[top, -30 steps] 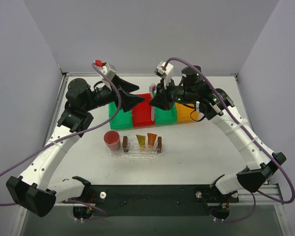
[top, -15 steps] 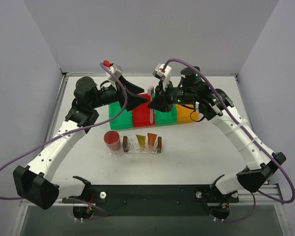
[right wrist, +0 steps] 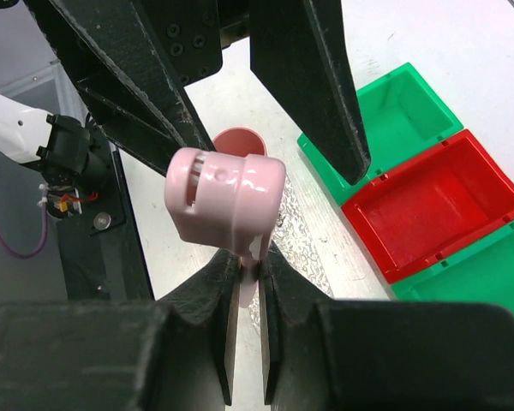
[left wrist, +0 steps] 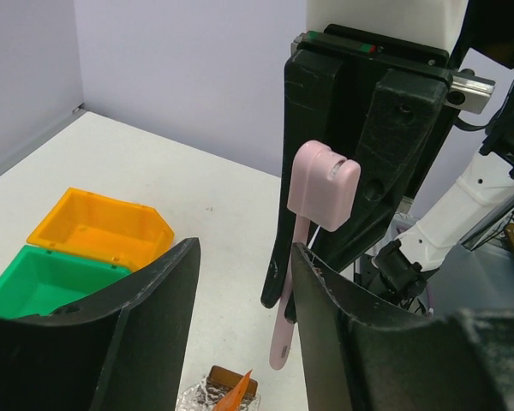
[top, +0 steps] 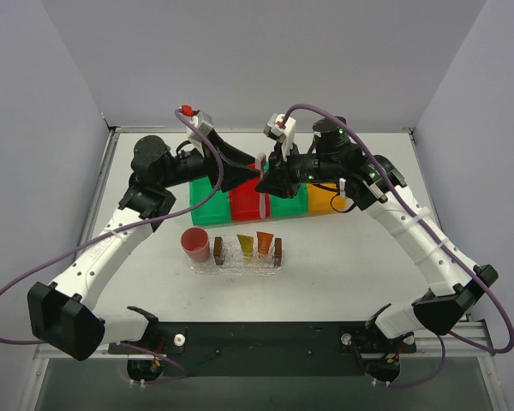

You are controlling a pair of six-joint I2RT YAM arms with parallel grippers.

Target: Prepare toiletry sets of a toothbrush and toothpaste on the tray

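Note:
My right gripper (top: 269, 178) is shut on the pink toothbrush (top: 261, 162) and holds it upright above the bins. In the right wrist view the fingers (right wrist: 248, 282) clamp the handle just under the capped head (right wrist: 227, 201). My left gripper (top: 245, 175) is open and faces the right one. In the left wrist view (left wrist: 244, 325) the toothbrush (left wrist: 313, 205) hangs just beyond its fingertips, close to the right finger, with no contact visible. The clear tray (top: 231, 265) with brown end blocks holds the yellow-orange toothpaste tube (top: 245, 245) and the orange one (top: 265, 243) upright.
A pink cup (top: 195, 245) stands just left of the tray. A row of bins lies behind the tray: green (top: 207, 204), red (top: 247, 204), green (top: 288, 204), orange (top: 325, 199). Both arms meet above the red bin.
My left arm has swung right, bringing its open fingers up to the toothbrush. My right gripper has kept hold of the toothbrush and barely moved.

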